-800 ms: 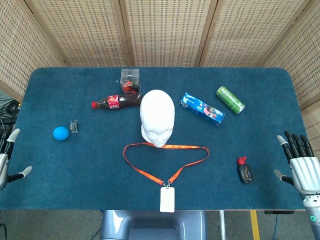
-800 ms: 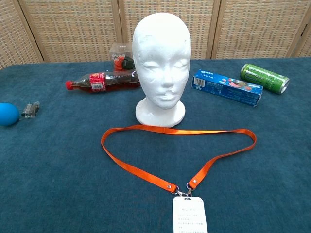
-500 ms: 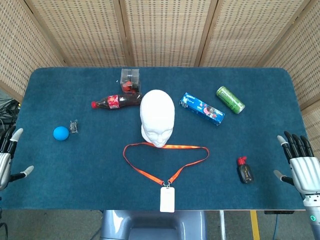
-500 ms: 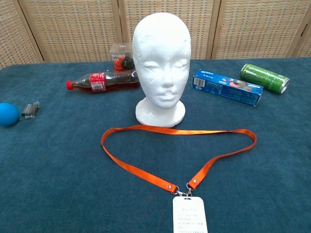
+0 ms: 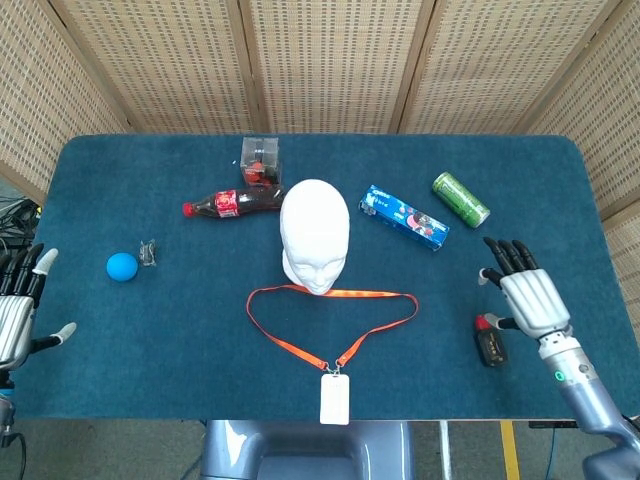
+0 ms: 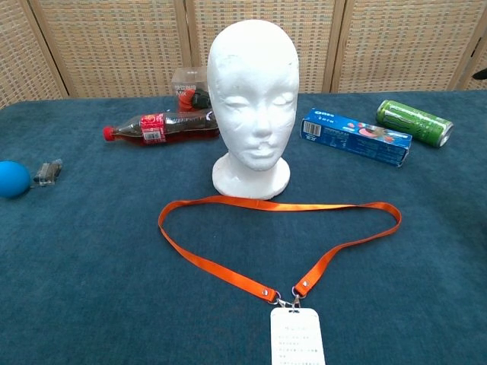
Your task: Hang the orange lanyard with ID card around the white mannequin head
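Head view only: right hand, fingers spread and empty, at 3 o'clock from the orange lanyard; left hand, likewise released, at 9 o'clock. Chest view shows neither.

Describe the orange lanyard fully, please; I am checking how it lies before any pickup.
The orange lanyard is a flat, thin, ribbon-like strap lying slack on the blue table as an open loop just in front of the white mannequin head, not around it. Its far edge runs along the head's base; whether they touch is unclear. The two ends meet at small metal clips holding a white ID card, which lies flat at the near table edge. Neither hand touches it.
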Robot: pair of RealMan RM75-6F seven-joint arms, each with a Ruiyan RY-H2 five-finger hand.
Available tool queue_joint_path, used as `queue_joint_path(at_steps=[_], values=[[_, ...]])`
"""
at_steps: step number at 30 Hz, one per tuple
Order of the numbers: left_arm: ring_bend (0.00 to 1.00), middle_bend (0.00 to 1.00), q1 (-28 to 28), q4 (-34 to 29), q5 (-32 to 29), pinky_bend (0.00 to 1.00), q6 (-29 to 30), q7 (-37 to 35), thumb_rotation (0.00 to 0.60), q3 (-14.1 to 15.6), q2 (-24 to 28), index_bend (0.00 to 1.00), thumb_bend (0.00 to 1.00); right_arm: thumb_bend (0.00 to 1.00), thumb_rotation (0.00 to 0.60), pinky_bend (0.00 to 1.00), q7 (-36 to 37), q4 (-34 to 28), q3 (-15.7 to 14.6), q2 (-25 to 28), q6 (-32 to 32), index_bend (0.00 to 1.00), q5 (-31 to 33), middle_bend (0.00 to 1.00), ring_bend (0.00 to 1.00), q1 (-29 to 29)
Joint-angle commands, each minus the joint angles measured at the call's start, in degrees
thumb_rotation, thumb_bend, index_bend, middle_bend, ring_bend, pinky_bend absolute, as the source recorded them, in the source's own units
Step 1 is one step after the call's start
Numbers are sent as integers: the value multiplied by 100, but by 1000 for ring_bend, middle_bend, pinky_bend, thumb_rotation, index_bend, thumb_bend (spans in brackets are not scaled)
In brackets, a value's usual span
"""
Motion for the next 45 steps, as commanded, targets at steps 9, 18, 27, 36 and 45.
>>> queue_joint_path(at_steps=[9,18,27,36,45], values=[[0,0,-56,180,-186,0,-206,11,600,-96,-114,0,0,445,600,0,-1374,493,361,-1393,-1239,537,1188,0,0,1051],[0,0,-107,217,-220,0,-334,104,600,-116,-206,0,0,488,600,0,-2021,1103,406,-2146,-1478,555,1644,0,0,1417],[0,0,-163,344,-286,0,-479,155,600,-141,-284,0,0,531,600,0,-2250,1501,400,-2563,-1577,565,1917,0,0,1583],[0,0,-168,381,-288,0,-502,116,600,-163,-290,0,0,540,600,0,-2370,1686,330,-2748,-1599,564,1979,0,0,1667],[0,0,-165,382,-274,0,-518,78,600,-167,-271,0,0,541,600,0,-2476,1587,280,-2771,-1592,564,2066,0,0,1684]])
